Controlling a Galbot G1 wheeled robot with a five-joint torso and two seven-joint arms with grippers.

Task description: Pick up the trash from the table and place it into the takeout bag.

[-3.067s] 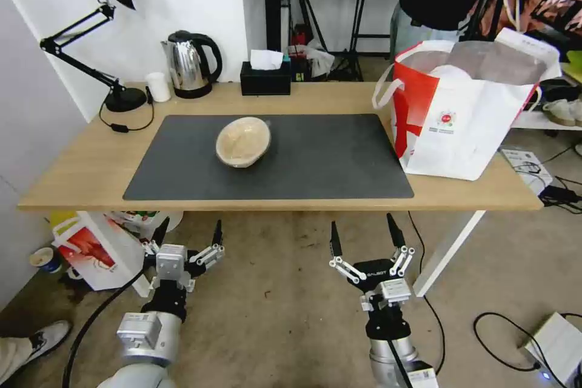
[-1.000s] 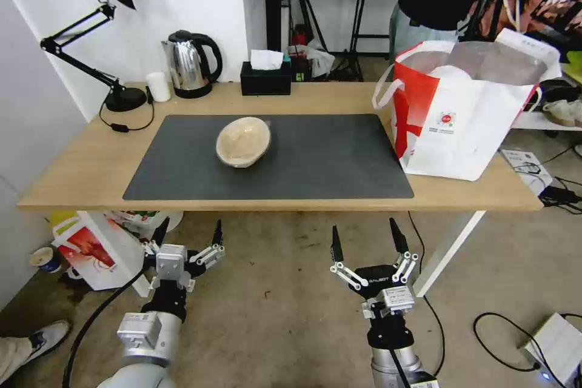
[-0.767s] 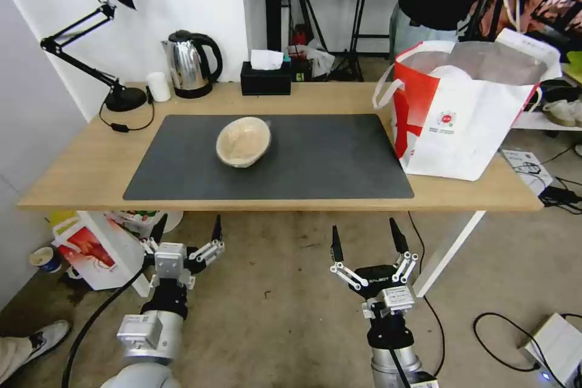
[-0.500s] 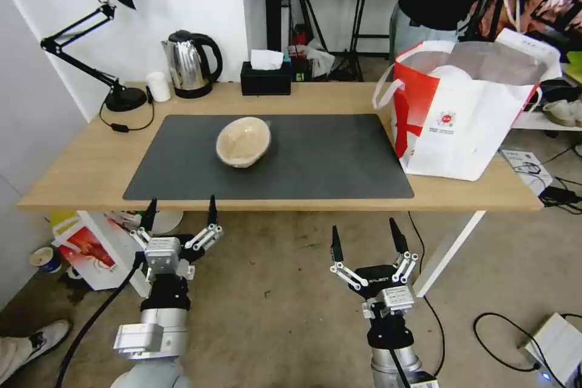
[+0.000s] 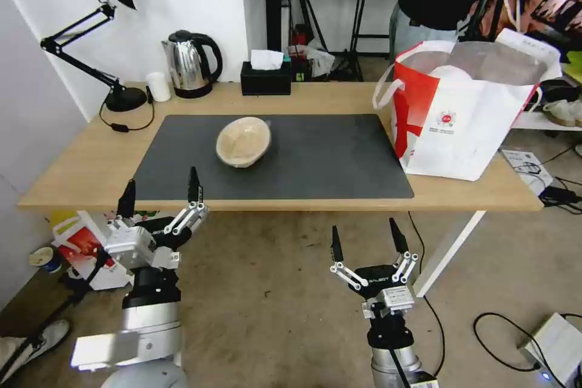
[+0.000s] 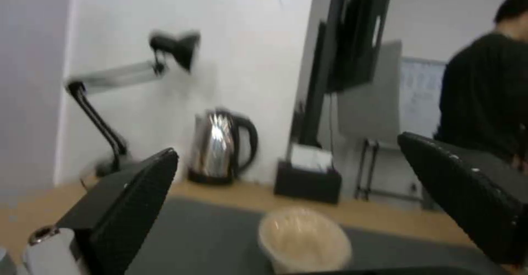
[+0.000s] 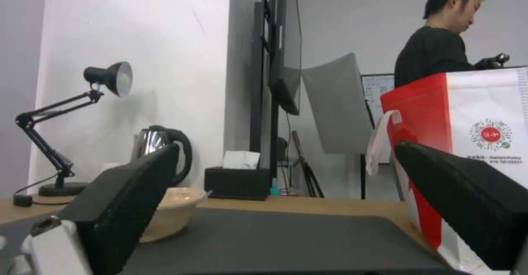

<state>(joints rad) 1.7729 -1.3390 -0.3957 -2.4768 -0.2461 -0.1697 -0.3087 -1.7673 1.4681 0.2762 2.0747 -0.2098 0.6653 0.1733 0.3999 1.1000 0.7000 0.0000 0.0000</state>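
While both grippers are held above table height in front of the table [image 5: 79, 179], the right gripper [image 5: 365, 244] sits nearest the robot, short of the table's front edge and over the floor, its two black fingers spread wide and holding nothing. The left gripper [image 5: 160, 191] is higher, its fingertips above the level of the table's front edge near the left front corner of the dark grey mat [image 5: 339, 160]; its fingers are also wide apart and empty.

On the mat, left of centre, lies the beige pulp bowl [image 5: 243, 142], upright with its opening facing up. The left wrist view shows this bowl [image 6: 304, 239] between that gripper's spread fingers but well ahead of them, and the right wrist view shows it [image 7: 175, 211] resting on the mat.

At the right end of the table stands the takeout bag [image 5: 467, 115], upright and open, its foil lining showing at the mouth, its base just beside the mat's right edge.

Along the far edge stand a black desk lamp [image 5: 91, 36], a small white cup [image 5: 159, 86], a steel kettle [image 5: 191, 64] and a black tissue box [image 5: 265, 76].
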